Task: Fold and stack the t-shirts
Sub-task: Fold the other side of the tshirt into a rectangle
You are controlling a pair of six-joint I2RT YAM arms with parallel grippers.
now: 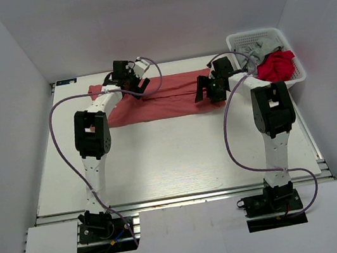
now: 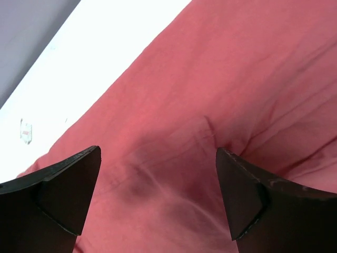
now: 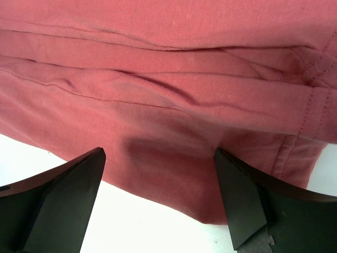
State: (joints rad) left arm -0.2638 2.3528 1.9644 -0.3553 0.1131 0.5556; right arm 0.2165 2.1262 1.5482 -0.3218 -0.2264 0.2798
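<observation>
A salmon-red t-shirt (image 1: 164,98) lies folded into a long band across the far part of the white table. My left gripper (image 1: 138,87) hovers open over the shirt's left part; the left wrist view shows its fingers (image 2: 68,190) apart with wrinkled cloth (image 2: 210,105) between them. My right gripper (image 1: 206,91) is open over the shirt's right end; the right wrist view shows the shirt's near edge and stitched hem (image 3: 221,121) between its spread fingers (image 3: 247,200). Neither gripper holds anything.
A white basket (image 1: 240,41) stands at the far right with a bright red garment (image 1: 276,66) and a grey one (image 1: 263,47) inside. White walls enclose the table on three sides. A purple cable loops off each arm.
</observation>
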